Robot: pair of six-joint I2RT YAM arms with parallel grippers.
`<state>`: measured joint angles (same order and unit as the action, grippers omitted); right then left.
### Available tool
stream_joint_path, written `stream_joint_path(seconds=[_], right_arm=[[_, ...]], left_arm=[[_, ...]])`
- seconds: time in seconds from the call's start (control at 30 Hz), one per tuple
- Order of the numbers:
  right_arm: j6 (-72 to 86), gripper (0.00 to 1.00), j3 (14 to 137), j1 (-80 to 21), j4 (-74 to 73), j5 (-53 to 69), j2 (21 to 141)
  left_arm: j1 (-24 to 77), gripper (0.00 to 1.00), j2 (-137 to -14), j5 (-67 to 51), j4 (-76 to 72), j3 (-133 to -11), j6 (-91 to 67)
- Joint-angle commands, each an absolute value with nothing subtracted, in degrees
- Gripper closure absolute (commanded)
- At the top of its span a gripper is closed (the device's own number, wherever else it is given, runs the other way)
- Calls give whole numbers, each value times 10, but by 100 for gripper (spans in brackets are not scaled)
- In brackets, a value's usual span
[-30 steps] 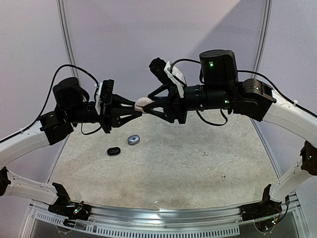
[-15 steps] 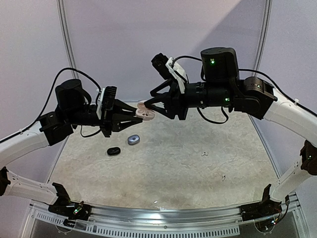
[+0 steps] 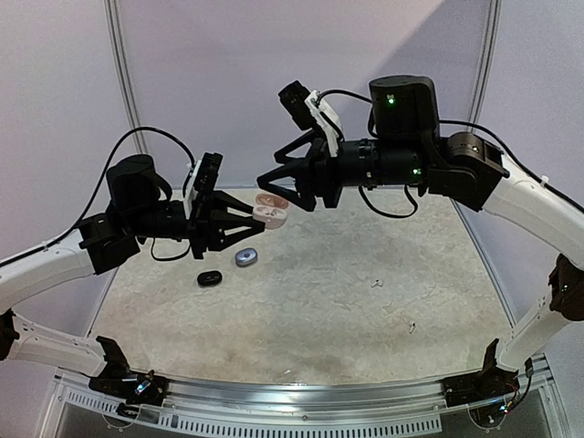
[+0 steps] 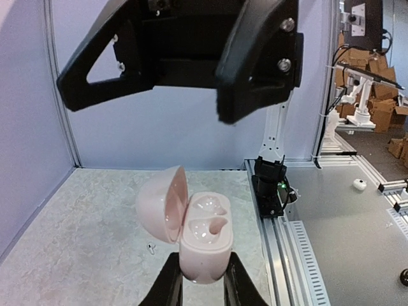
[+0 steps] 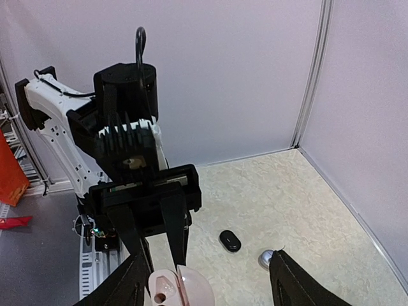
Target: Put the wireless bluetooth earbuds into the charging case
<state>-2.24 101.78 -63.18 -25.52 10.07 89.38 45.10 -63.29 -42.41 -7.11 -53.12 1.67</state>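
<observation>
Pink case (image 4: 204,237) in tight left claw (image 4: 202,266)

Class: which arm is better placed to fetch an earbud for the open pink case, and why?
Right, probably. The right gripper is open and empty; the left gripper is shut on the pink charging case.

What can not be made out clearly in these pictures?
- Top view: small specks on the table, too small to identify.
- Right wrist view: pink case cut off by bottom edge; grey case partly behind a finger.
- Left wrist view: black case out of frame.
</observation>
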Motion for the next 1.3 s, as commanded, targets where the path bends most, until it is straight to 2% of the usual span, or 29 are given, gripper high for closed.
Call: stream_joint_path(seconds=[0.0, 0.1, 0.23, 0.33, 0.43, 0.6, 0.7, 0.83, 1.13, 1.27], right_arm=[[35, 32, 1043, -617, -262, 98, 902], [119, 32, 1036, -578, -279, 16, 879], [289, 36, 997, -503, -430, -178, 835], [413, 40, 948, -439, -579, -216, 818], [477, 42, 854, -414, -645, -226, 811], [531, 41, 705, -378, -659, -139, 827], [536, 48, 649, -367, -643, -103, 850], [531, 61, 614, -361, -619, -85, 894], [518, 63, 558, -352, -545, -25, 943], [518, 69, 540, -352, -526, -7, 961]], left_arm=[[457, 100, -620, -401, -101, -513, -42], [455, 100, -614, -380, -106, -501, -52], [454, 100, -604, -367, -115, -481, -54], [455, 100, -596, -363, -123, -473, -55], [454, 100, -589, -357, -124, -467, -54], [454, 100, -582, -355, -126, -459, -56], [454, 100, -580, -356, -128, -457, -56], [454, 100, -576, -357, -126, -455, -54], [454, 100, -571, -355, -123, -455, -49], [452, 100, -570, -354, -123, -454, -48]])
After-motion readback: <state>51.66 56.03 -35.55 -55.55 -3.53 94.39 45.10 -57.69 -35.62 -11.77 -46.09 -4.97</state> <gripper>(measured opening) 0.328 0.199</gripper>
